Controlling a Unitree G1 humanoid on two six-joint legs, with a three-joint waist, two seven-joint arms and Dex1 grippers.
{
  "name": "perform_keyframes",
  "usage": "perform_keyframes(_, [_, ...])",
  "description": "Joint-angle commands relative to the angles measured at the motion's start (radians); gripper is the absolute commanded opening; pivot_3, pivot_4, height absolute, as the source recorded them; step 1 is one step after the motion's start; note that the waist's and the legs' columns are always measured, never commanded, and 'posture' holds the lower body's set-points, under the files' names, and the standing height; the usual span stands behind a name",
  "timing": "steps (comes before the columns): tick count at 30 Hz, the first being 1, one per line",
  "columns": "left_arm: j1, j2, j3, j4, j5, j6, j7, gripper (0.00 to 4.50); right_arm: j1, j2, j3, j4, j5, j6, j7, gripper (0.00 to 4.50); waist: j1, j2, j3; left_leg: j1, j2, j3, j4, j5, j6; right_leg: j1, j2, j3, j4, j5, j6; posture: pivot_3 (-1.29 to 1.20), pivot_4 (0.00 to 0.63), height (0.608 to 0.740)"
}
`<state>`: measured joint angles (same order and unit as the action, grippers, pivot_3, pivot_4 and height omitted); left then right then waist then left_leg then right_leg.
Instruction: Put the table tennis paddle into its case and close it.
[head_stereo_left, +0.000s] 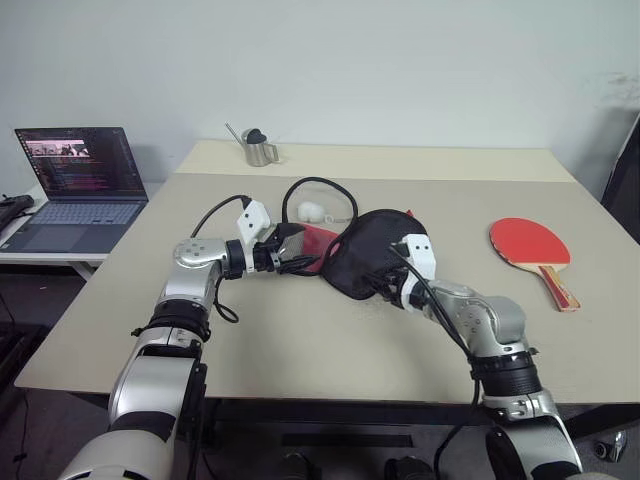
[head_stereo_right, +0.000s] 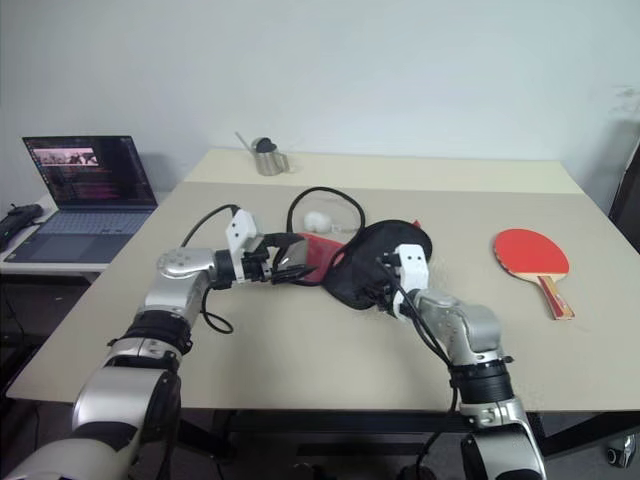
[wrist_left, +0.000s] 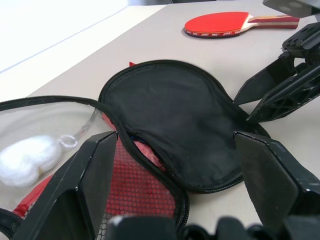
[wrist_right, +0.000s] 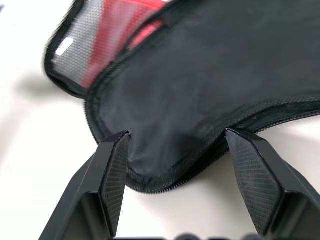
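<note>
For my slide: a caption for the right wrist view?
Open right gripper straddling the black edge of the unzipped case.

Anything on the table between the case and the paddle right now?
Nothing: the stretch between the case and the table tennis paddle is bare table, seen in both eye views.

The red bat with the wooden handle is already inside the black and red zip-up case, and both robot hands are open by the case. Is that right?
Not quite. The red-faced wooden-handled bat lies on the beige table, apart from the black and red zip case, as the left eye view shows. Both the left gripper and right gripper are open by the case.
</note>
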<state>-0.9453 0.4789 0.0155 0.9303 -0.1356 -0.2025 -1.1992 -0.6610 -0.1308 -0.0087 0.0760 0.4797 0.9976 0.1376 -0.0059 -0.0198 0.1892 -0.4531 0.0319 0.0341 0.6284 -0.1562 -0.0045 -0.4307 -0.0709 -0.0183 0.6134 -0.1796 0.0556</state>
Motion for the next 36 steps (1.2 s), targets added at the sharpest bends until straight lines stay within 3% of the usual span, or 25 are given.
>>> perform_keyframes(1, [-0.021, -0.001, 0.008, -0.039, -0.012, -0.007, -0.002, 4.05, -0.032, 0.004, 0.017, 0.052, -0.055, -0.075, 0.018, 3.27, 0.000, 0.000, 0.000, 0.000, 0.000, 0.000, 0.000, 0.000, 0.000, 0.000, 0.000, 0.000, 0.000, 0.000, 0.000, 0.00, 0.150, 0.740])
perform_keyframes(10, [-0.024, -0.004, 0.008, -0.036, -0.010, -0.011, -0.005, 4.05, -0.016, -0.018, 0.054, 0.083, -0.201, -0.134, -0.022, 3.27, 0.000, 0.000, 0.000, 0.000, 0.000, 0.000, -0.001, 0.000, 0.000, -0.001, 0.000, 0.000, 0.000, 0.000, 0.000, 0.00, 0.150, 0.740])
perform_keyframes(22, [-0.020, -0.003, 0.007, -0.032, -0.008, -0.019, -0.005, 4.05, 0.032, 0.054, -0.002, -0.030, -0.207, -0.028, -0.080, 3.27, -0.001, 0.000, 0.000, 0.000, 0.000, 0.000, -0.001, 0.000, 0.000, -0.001, 0.000, 0.000, 0.000, 0.000, 0.000, 0.00, 0.150, 0.740])
perform_keyframes(26, [-0.022, -0.002, 0.007, -0.027, -0.005, -0.022, -0.003, 4.05, 0.021, 0.090, -0.042, -0.001, -0.196, -0.029, -0.084, 4.48, -0.001, 0.000, 0.000, 0.000, 0.000, 0.000, -0.001, 0.000, 0.000, -0.001, 0.000, 0.000, 0.000, 0.000, 0.000, 0.00, 0.150, 0.740])
perform_keyframes(36, [-0.032, 0.001, 0.006, -0.015, 0.000, -0.031, 0.001, 4.05, -0.035, 0.093, -0.051, 0.147, -0.252, -0.110, -0.104, 4.48, -0.002, -0.001, -0.001, 0.001, 0.001, 0.000, 0.000, 0.000, 0.000, 0.000, 0.000, 0.000, 0.000, 0.001, -0.002, 0.00, 0.150, 0.740])
